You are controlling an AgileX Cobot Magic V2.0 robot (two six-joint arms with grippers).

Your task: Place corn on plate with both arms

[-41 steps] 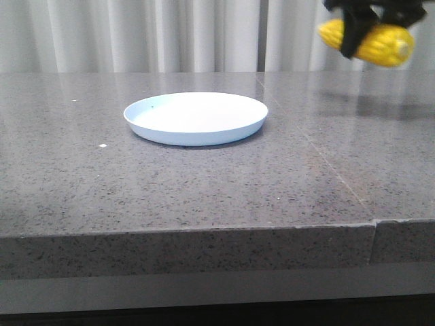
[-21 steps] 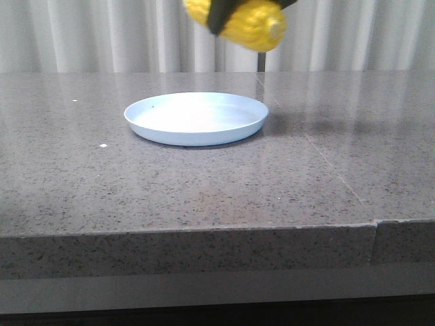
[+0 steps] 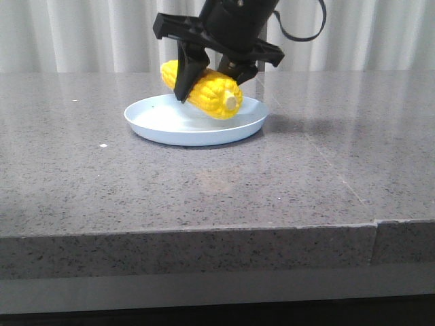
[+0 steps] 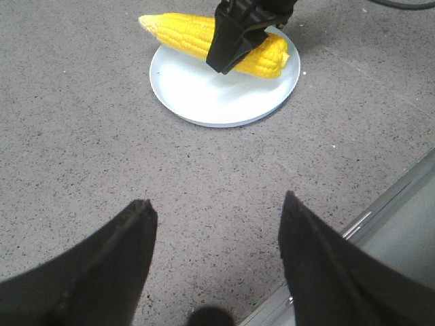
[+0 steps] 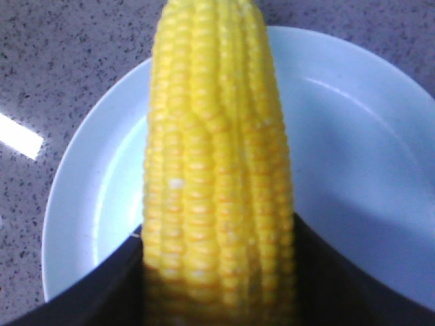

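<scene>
We see a grey speckled stone table (image 3: pixel 204 197) under the claw, a thin seam (image 3: pixel 326 166) running in its top to the right of the claw, pale pleated curtains (image 3: pixel 88 34) behind it, soft even light

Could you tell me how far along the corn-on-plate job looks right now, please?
Done: the bright yellow corn cob is over the pale blue round plate. In hand: the black right gripper grips it; contact with the plate is unclear. Left: release. The left gripper is open, away from the plate.
</scene>
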